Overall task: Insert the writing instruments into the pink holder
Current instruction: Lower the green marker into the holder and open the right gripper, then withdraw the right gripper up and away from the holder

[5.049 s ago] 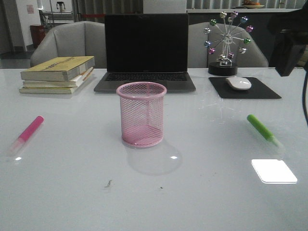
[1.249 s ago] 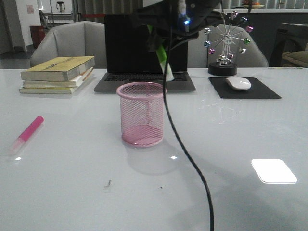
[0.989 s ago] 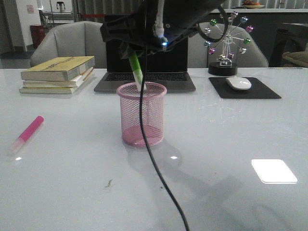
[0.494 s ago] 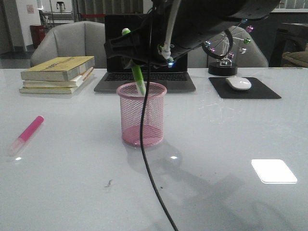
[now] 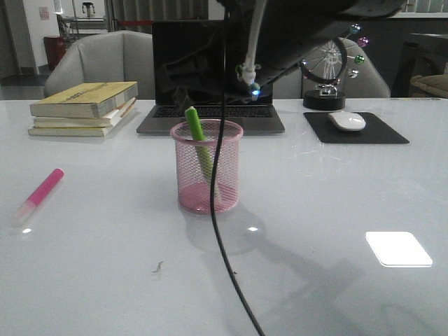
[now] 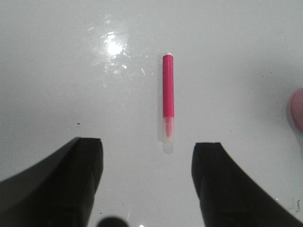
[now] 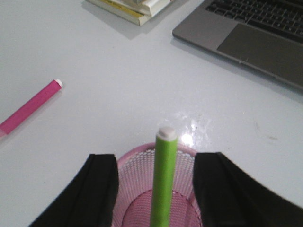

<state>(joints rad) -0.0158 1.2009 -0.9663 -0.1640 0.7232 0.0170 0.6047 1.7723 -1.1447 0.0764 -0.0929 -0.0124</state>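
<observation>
- White glossy table, office behind: laptop, book stack, mouse on a dark pad, ball-wheel desk toy at the back.
- Green marker is now inside the pink cup, leaning, top end poking just above the rim. Half a second ago it was only partly in and gripped; five seconds ago it lay flat on the table's right side.
- Cup sits mid-table in front of the laptop, same spot as before.
- Right gripper: fingers spread wide either side of the marker's top, a gap on both sides, holding nothing. Marker has been released.
- Right arm hangs over the cup, its cable drooping across the cup's front.
- Pink marker lies flat on the table's left, well apart from the cup, unmoved.
- Left gripper: fingers wide apart, empty, above the pink marker, not touching it.
</observation>
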